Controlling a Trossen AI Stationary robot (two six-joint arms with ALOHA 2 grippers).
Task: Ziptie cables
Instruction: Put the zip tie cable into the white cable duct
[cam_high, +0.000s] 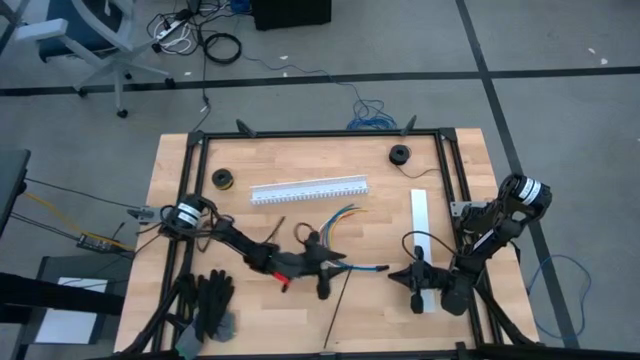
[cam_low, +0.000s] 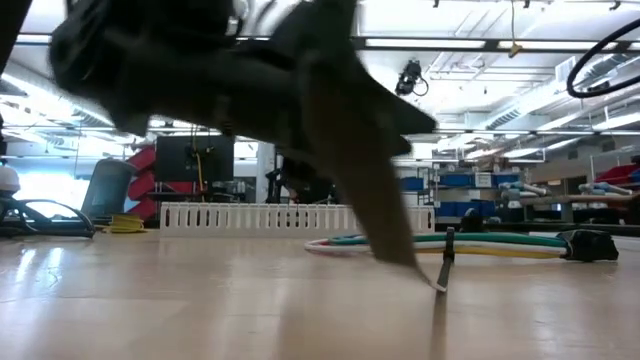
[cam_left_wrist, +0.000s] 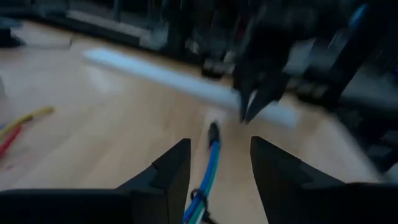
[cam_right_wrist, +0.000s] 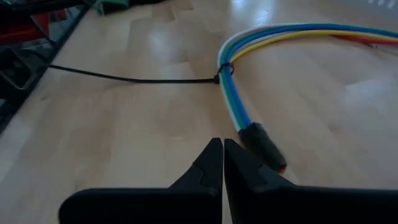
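The cables (cam_high: 340, 215), thin blue, green, yellow, white and red wires, lie in a curve on the wooden table. A black ziptie (cam_right_wrist: 221, 70) loops round them, and its tail (cam_high: 338, 305) trails toward the near edge. The bundle ends in a dark plug (cam_right_wrist: 261, 146). My left gripper (cam_left_wrist: 221, 146) is open and low over the table. The cables (cam_left_wrist: 208, 168) run forward between its fingers toward the plug (cam_left_wrist: 213, 132). My right gripper (cam_right_wrist: 222, 144) is shut, with its tips just beside the plug. In the high view it (cam_high: 398, 274) faces my left gripper (cam_high: 335, 268). My left gripper comes level from the table's left, its fingers lying along the cables on either side of them. The bundle (cam_left_wrist: 198, 198) runs close to one finger, and I cannot tell whether it touches. The cables lie on the table.
A long white slotted channel (cam_high: 308, 190) lies at the far middle and a white strip (cam_high: 420, 215) at the right. Two black rolls (cam_high: 222, 179) (cam_high: 400, 154) sit near the far edge. Black gloves (cam_high: 212, 300) lie at the near left. A black frame (cam_high: 445, 160) borders the table.
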